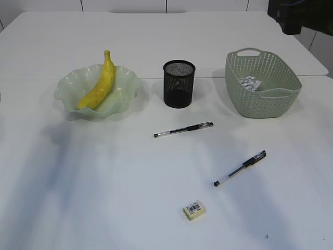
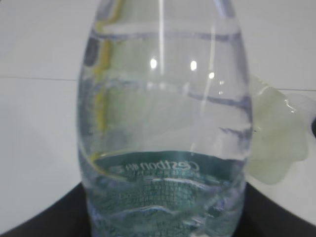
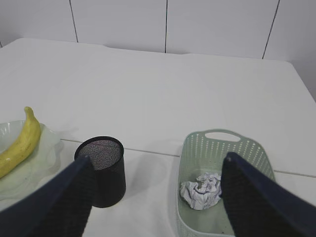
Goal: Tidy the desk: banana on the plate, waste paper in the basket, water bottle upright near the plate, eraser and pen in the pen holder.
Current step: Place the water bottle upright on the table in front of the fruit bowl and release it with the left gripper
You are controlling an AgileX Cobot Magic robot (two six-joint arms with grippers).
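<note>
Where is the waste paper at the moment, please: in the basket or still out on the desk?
In the basket. The waste paper lies crumpled on the floor of the basket, and the exterior view shows it inside too.

Water bottle, left wrist view: dk-green label at 6 o'clock of frame, seen through the clear body so lettering reads reversed; main word approx. "Cestbon", pale letters. Small chars beside it and fine print below: too blurred to read.

Eraser, exterior view, 6 o'clock on counter: white sticker w/ black barcode bars; digits too small to read.

No other legible text, nos. or signs.
</note>
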